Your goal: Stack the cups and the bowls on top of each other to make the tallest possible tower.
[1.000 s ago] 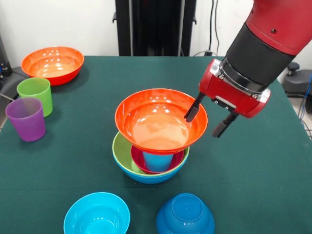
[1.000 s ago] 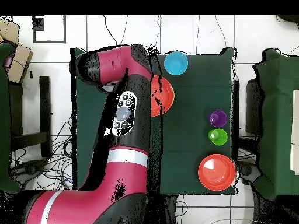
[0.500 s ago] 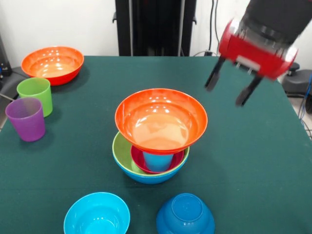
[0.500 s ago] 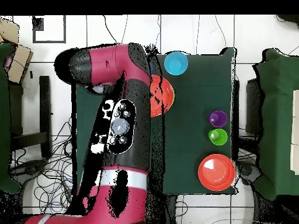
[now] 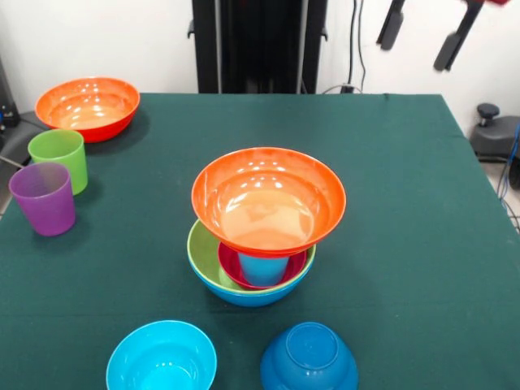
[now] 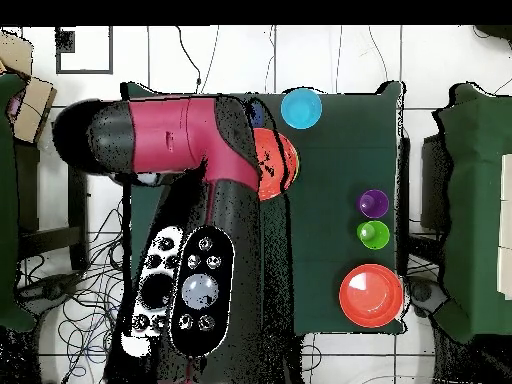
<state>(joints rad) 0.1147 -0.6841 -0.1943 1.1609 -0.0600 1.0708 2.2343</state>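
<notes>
The tower stands mid-table: a large orange bowl [image 5: 268, 199] rests on a light blue cup [image 5: 262, 269], which sits in a magenta bowl [image 5: 231, 266] nested in the lime green bowl [image 5: 200, 253] and the blue bowl [image 5: 252, 298]. My gripper [image 5: 421, 31] is open and empty, high above the table's far right; only its two black fingers show. A second orange bowl [image 5: 88, 106], the lime green cup [image 5: 58, 156] and the purple cup [image 5: 42, 197] stand at the left. A cyan bowl [image 5: 161, 357] and an upturned dark blue bowl [image 5: 309, 357] sit at the front.
In the overhead view the arm [image 6: 200, 200] covers the table's left part and part of the tower's orange bowl [image 6: 281, 165]. The cyan bowl [image 6: 301, 108], purple cup [image 6: 373, 203], green cup [image 6: 373, 235] and second orange bowl [image 6: 371, 295] show. The pedestal [image 5: 258, 45] stands behind the table.
My gripper rose and drew back up and to the far right. The orange bowl stays on the tower.
</notes>
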